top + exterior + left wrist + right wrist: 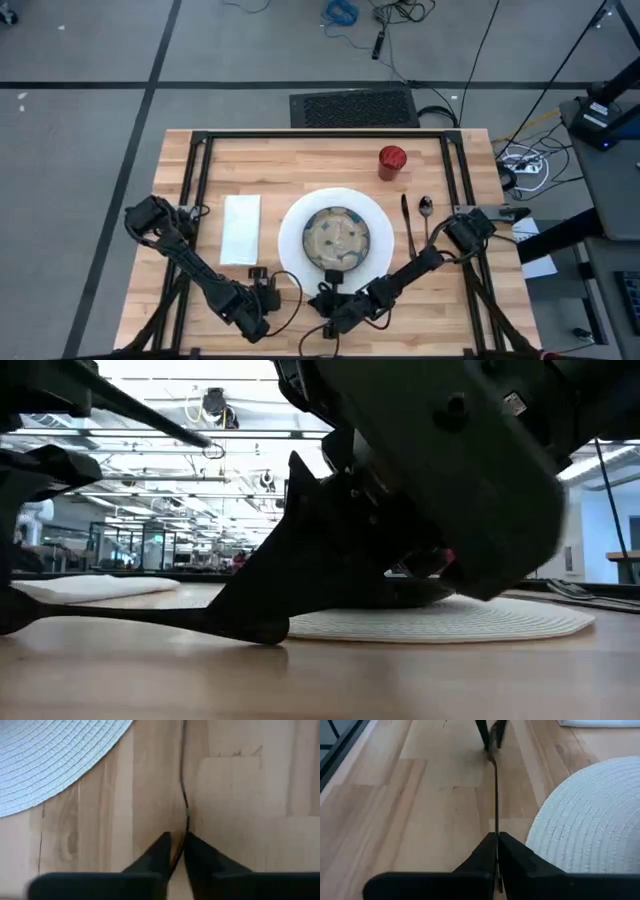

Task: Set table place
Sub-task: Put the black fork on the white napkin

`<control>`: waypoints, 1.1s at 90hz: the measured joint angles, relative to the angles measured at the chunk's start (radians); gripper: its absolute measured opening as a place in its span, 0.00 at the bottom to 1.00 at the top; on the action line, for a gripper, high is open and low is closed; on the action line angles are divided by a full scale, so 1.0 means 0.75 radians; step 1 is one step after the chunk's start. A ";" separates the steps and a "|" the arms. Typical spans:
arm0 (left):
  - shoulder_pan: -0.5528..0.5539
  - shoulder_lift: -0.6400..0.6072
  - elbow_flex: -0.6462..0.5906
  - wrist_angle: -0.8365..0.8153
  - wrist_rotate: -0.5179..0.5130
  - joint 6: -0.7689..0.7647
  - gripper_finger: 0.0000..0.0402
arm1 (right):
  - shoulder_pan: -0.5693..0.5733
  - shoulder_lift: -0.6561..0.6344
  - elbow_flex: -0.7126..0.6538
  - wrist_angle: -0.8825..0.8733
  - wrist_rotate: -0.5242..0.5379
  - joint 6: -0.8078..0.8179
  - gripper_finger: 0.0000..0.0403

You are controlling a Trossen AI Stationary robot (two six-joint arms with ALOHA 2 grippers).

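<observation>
A thin dark piece of cutlery (495, 790) lies between my two grippers near the table's front edge, in front of the large white placemat (292, 240). My left gripper (177, 837) is shut on one end and my right gripper (497, 836) on the other. The speckled bowl (337, 238) sits on the placemat. The white napkin (240, 228) lies flat to the placemat's left. One more dark cutlery piece (406, 225) and a spoon (425, 212) lie to its right. The red cup (391, 160) stands at the far right. My left gripper pinches one end of the dark cutlery piece (184, 822) between its two fingers, and the piece runs straight on ahead of them. My right gripper pinches the opposite end (495, 827) between its two fingers, in line with the piece. The piece sits edge-on, low over the wood; whether it touches the table I cannot tell.
The table's black frame (195, 170) runs along both sides and the far edge. Bare wood (435, 800) lies in front of the placemat, between the napkin and the near edge.
</observation>
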 joint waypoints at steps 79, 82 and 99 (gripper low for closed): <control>-0.042 0.008 -0.005 -0.147 -0.671 0.906 0.01 | -0.046 -0.140 0.000 0.091 -0.246 0.148 0.43; -0.045 0.009 -0.005 -0.149 -0.695 0.967 0.01 | -0.048 -0.157 0.000 0.085 -0.247 0.147 0.43; -0.051 0.030 -0.004 -0.164 -0.850 1.238 0.00 | -0.036 -0.322 0.000 -0.022 -0.245 0.109 0.43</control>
